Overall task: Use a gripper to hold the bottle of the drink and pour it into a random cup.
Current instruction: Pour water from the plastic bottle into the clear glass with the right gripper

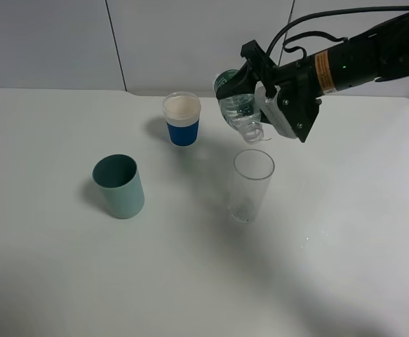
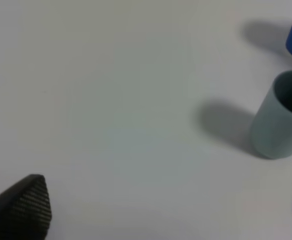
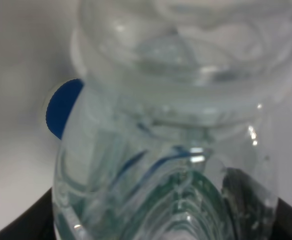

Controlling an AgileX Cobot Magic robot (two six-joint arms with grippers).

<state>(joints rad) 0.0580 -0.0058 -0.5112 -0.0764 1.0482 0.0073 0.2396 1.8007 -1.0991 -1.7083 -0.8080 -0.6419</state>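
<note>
My right gripper [image 1: 250, 88] is shut on the clear plastic bottle [image 1: 238, 107] with a dark green label. The bottle is tilted steeply, its open neck pointing down just above the rim of the tall clear glass cup [image 1: 250, 185] at the table's middle. A little liquid seems to lie at the cup's bottom. In the right wrist view the bottle [image 3: 176, 125] fills the picture. The left gripper does not show in the exterior view; in the left wrist view its black fingertips [image 2: 25, 205] stand wide apart at the frame's corners, empty over bare table.
A teal-green cup [image 1: 120, 186] stands at the left; it also shows in the left wrist view [image 2: 281, 117]. A white cup with a blue band [image 1: 182, 119] stands behind, left of the bottle. The table [image 1: 50, 267] is white.
</note>
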